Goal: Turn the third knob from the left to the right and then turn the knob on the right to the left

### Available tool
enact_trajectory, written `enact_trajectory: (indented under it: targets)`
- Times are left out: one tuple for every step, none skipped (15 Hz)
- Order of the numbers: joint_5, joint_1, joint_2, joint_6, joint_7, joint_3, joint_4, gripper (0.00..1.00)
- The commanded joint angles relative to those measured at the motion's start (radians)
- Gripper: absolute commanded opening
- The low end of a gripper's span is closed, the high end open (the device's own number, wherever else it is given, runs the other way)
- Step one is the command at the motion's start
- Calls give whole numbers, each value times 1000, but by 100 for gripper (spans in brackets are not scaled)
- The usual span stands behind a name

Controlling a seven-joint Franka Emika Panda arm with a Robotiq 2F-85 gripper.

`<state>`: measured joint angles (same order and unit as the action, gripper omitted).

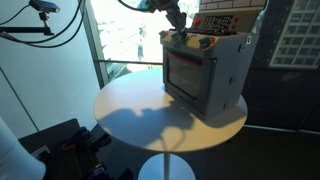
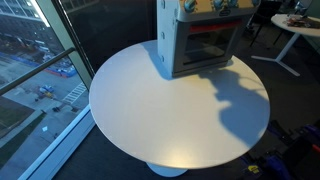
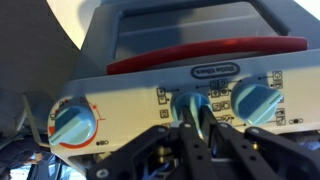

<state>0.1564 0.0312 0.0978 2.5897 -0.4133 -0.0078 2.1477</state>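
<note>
A grey toy oven stands on a round white table; it shows in both exterior views. Its cream control panel carries blue knobs. In the wrist view I see a left knob with an orange dial, a middle knob and a right knob. My gripper reaches down onto the oven's top. Its two fingers are closed on the middle knob's ridge. The lower part of that knob is hidden by the fingers.
A red handle bar runs below the panel. The oven sits near the table's far edge. Large windows and a railing stand beside the table. Another white table stands behind.
</note>
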Motion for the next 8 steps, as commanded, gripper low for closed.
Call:
enact_trajectory:
  targets:
    - [31, 27, -5, -17, -97, 6, -17, 6]
    - [32, 28, -4, -15, -121, 6, -15, 6]
    - [30, 29, -4, -15, -142, 6, -14, 6]
    - [27, 30, -3, -17, -161, 6, -13, 6]
    - [27, 31, -2, -17, -185, 6, -11, 6]
    - [26, 32, -2, -16, -206, 6, -10, 6]
    - [24, 33, -1, -16, -229, 5, -8, 5]
    - [21, 33, -1, -16, -247, 5, -7, 5]
